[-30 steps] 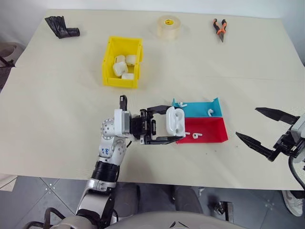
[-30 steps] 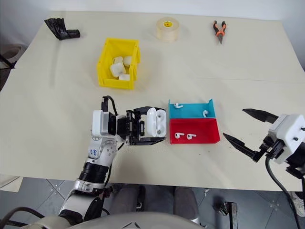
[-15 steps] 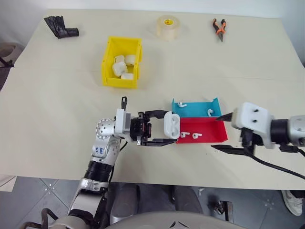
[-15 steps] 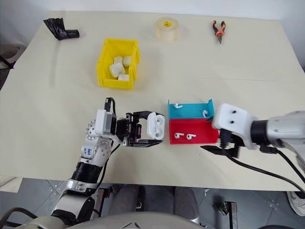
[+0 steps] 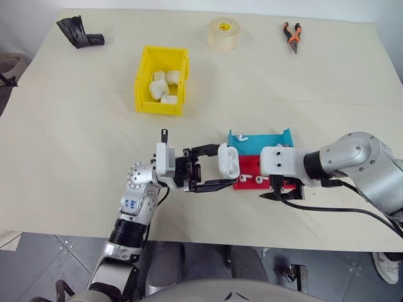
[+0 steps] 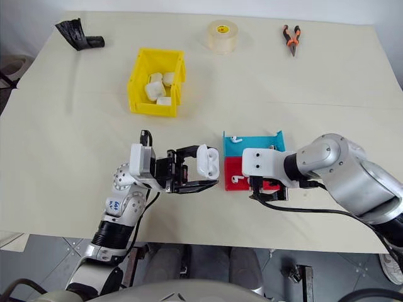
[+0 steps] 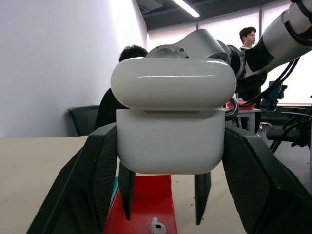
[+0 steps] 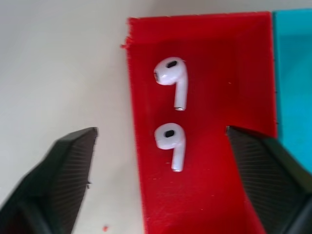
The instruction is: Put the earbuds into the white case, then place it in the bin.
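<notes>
Left end effector (image 5: pixel 217 171) clamped on the white case (image 5: pixel 228 161), lid open, held above the table (image 5: pixel 75 145) just left of the red tray (image 8: pixel 204 195). Right end effector (image 8: pixel 161 146) fingers apart over the red tray, two earbuds (image 8: pixel 171 78) between them. Blue tray (image 5: pixel 267 143) behind holds more earbuds. Bin (image 5: pixel 143 82) well apart at back, several cases inside. Tape roll (image 5: pixel 223 33), pliers (image 5: pixel 291 36), black object (image 5: pixel 79 33) along far edge.
</notes>
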{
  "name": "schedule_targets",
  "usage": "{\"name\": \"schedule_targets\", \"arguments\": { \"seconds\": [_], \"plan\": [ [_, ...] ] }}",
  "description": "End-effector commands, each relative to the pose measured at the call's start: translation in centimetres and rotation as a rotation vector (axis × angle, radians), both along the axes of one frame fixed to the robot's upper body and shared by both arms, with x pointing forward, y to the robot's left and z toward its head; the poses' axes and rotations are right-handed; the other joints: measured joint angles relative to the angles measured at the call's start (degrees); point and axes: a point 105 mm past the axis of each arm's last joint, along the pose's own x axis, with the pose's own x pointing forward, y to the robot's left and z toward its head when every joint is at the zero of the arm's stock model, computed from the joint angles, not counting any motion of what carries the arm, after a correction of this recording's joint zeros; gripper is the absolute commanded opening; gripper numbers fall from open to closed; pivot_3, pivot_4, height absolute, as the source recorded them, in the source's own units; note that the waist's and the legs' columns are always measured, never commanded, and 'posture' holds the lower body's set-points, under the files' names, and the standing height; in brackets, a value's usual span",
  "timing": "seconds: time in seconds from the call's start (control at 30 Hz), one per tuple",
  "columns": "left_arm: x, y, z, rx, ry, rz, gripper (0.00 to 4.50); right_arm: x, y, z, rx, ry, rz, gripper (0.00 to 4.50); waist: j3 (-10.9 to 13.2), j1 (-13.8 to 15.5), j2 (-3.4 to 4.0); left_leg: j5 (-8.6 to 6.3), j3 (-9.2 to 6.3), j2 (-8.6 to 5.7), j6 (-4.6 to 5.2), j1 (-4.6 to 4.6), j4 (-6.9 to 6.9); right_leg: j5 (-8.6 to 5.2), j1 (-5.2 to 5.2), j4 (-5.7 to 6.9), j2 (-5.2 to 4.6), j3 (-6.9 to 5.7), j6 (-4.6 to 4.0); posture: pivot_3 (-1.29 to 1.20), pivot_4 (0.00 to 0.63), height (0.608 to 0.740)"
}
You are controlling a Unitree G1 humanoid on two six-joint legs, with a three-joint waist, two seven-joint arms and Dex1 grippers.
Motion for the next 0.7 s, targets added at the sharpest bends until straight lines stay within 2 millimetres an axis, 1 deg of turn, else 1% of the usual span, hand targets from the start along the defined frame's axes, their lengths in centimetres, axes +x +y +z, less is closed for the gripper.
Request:
{"name": "schedule_targets", "arguments": {
  "seconds": [0.03,0.13,0.33,0.7],
  "plan": [
    [-0.8,-0.3,0.8,-0.015,-0.034,-0.019,2.79,0.2,0.1,0.3,-0.021,-0.024,0.030,2.97,0.00,0.00,0.00,0.00,0.00,0.00,0.00,-0.01,0.00,0.00,0.00,0.00,0.00,-0.01,0.00,0.00,0.150,0.740],
    [-0.9,-0.4,0.9,-0.017,-0.028,-0.022,2.79,0.3,0.1,0.1,-0.029,-0.025,0.037,1.92,0.00,-0.03,0.00,0.00,0.00,-0.01,0.00,-0.02,0.00,0.00,0.00,-0.01,0.00,-0.01,0.00,0.00,0.150,0.740],
    [-0.7,-0.5,1.1,-0.018,-0.027,-0.025,2.79,0.3,0.4,-0.2,-0.029,-0.022,0.058,1.92,0.00,-0.03,0.00,0.01,-0.01,0.00,-0.01,-0.01,0.00,0.00,0.00,0.00,0.01,-0.02,0.00,0.00,0.150,0.740],
    [-0.7,-0.5,1.1,-0.016,-0.026,-0.033,2.79,0.5,0.1,-1.2,-0.039,-0.020,0.051,1.92,0.00,-0.03,0.00,0.01,-0.01,-0.01,-0.01,-0.02,0.00,0.00,0.00,0.00,0.01,-0.03,0.00,0.00,0.150,0.740]
  ]
}}
